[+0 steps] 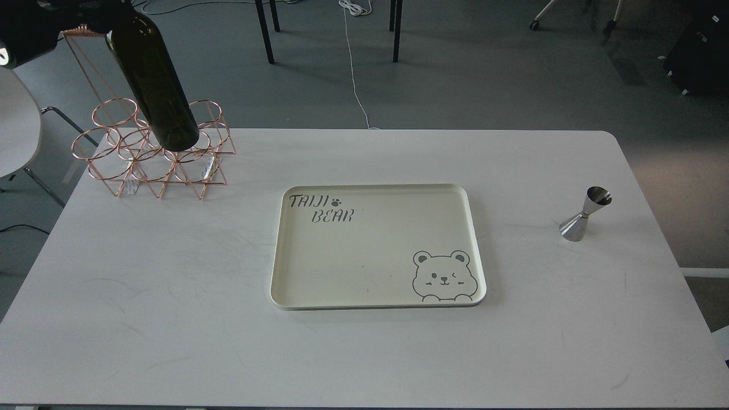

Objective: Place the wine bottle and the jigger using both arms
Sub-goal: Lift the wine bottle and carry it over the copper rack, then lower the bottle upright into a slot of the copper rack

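The dark olive-green wine bottle point(152, 85) hangs tilted in the air at the top left, its base just above the rings of the copper wire rack point(114, 165). Its neck runs out past the top edge. The dark end of my left arm point(34, 28) shows in the top left corner and holds the bottle up by its top; the fingers themselves are cut off by the edge. The shiny steel jigger point(586, 214) stands alone on the white table point(171, 319) at the right. My right arm is out of view.
A cream tray point(370, 256) with a bear drawing and "TAIJI BEAR" lettering lies in the table's middle with nothing on it. Chair legs and cables are on the floor beyond the table's far edge. A white chair stands at the far left.
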